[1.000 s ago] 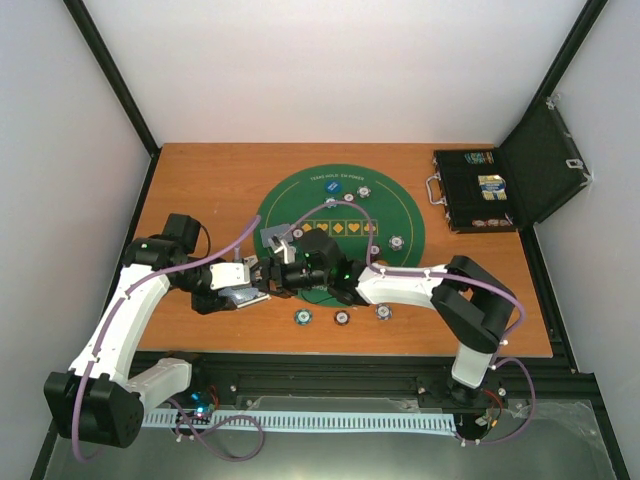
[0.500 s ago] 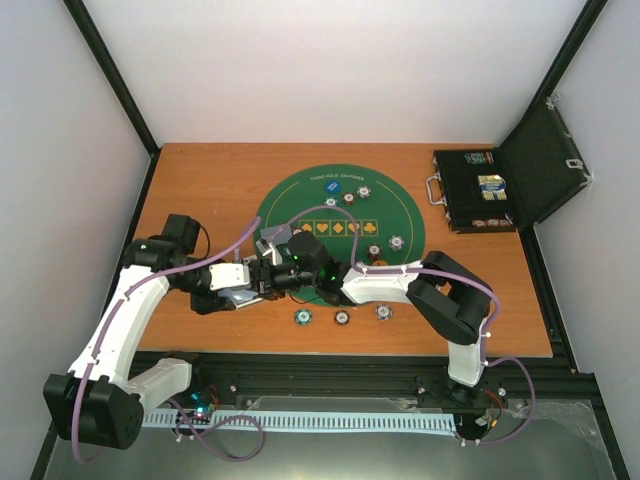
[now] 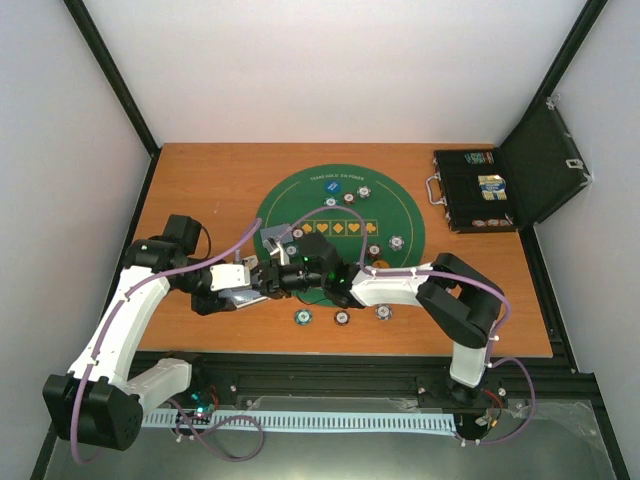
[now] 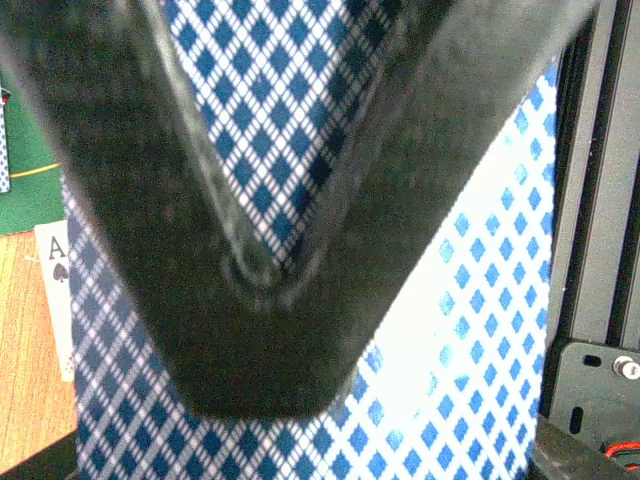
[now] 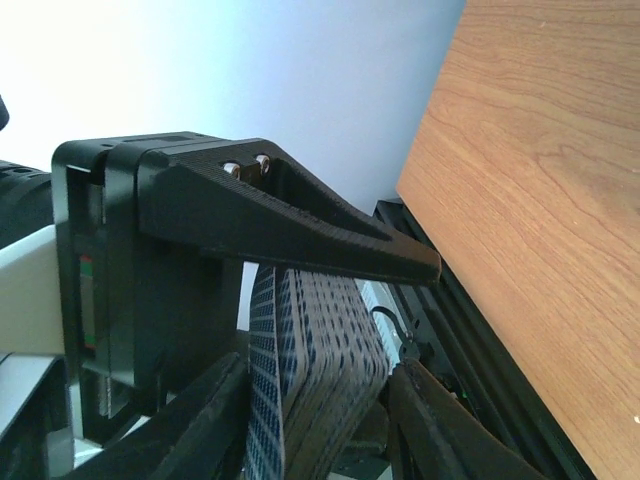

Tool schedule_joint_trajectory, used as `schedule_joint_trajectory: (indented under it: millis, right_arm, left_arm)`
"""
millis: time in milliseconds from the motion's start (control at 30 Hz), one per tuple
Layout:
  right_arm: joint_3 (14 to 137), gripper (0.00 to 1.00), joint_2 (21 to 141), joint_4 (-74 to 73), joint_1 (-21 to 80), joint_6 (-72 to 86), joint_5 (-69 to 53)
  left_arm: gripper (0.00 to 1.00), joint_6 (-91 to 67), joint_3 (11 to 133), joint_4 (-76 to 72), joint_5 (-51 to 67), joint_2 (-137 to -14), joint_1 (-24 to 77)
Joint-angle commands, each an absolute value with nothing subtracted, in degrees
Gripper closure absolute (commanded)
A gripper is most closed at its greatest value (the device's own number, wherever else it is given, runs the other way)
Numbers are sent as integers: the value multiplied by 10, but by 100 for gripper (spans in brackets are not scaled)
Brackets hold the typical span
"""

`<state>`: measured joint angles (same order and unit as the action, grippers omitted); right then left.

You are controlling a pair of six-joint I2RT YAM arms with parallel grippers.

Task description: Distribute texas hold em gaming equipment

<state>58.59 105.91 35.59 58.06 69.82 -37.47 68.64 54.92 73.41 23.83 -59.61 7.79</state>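
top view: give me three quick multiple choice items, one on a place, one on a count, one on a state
1. Where is the case?
A) near left corner
B) far right of the table
C) beside the left arm's base

2. How many chips lie on the bare table just off the near edge of the mat?
A) one
B) six
C) three

3. What is the left gripper doing?
A) shut on cards
B) open above the case
C) shut on a chip

Answers:
1 B, the case sits by the right wall at the far side.
2 C, three chips lie in a row between the mat and the table's near edge.
3 A, the left wrist view shows it pressed onto the blue diamond card back.
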Motion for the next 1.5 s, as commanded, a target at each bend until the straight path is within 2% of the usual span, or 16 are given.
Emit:
schedule_joint_trajectory:
  millis: [0, 133, 467, 733, 867, 1033, 1100, 1133, 1233, 1300, 1333, 1400, 1467]
  right_arm:
    - [559, 63, 1034, 292, 566, 674, -354]
    - [559, 69, 1020, 270, 564, 664, -349]
    - [577, 70, 1022, 262, 570, 664, -354]
    - [556, 82, 984, 202, 561, 630, -336]
    - [554, 91, 966, 183, 559, 622, -335]
    - [553, 95, 950, 160, 553, 614, -333]
    - [555, 91, 945, 149, 551, 608, -333]
    - [556, 84, 943, 144, 549, 606, -334]
    - [561, 73, 941, 136, 548, 603, -336]
    - [565, 60, 945, 133, 548, 601, -339]
    - [567, 57, 947, 133, 548, 602, -340]
    - [567, 56, 952, 137, 548, 606, -344]
    - [565, 60, 953, 140, 548, 609, -344]
  left_arm:
    - [87, 697, 561, 740, 252, -584, 80]
    - [87, 695, 560, 736, 253, -585, 79]
    - [86, 693, 563, 738, 254, -586, 79]
    - [87, 696, 561, 740, 248, -586, 80]
    - [87, 695, 560, 740, 248, -588, 79]
    - [87, 694, 559, 741, 245, -587, 79]
    - [87, 695, 558, 742, 244, -587, 80]
    - [87, 695, 559, 742, 244, -587, 80]
    - [87, 695, 559, 743, 244, -588, 80]
    - [87, 696, 560, 744, 245, -589, 79]
    - [87, 696, 560, 745, 244, -589, 80]
    - [87, 697, 560, 745, 243, -590, 80]
    - [87, 697, 560, 747, 242, -590, 80]
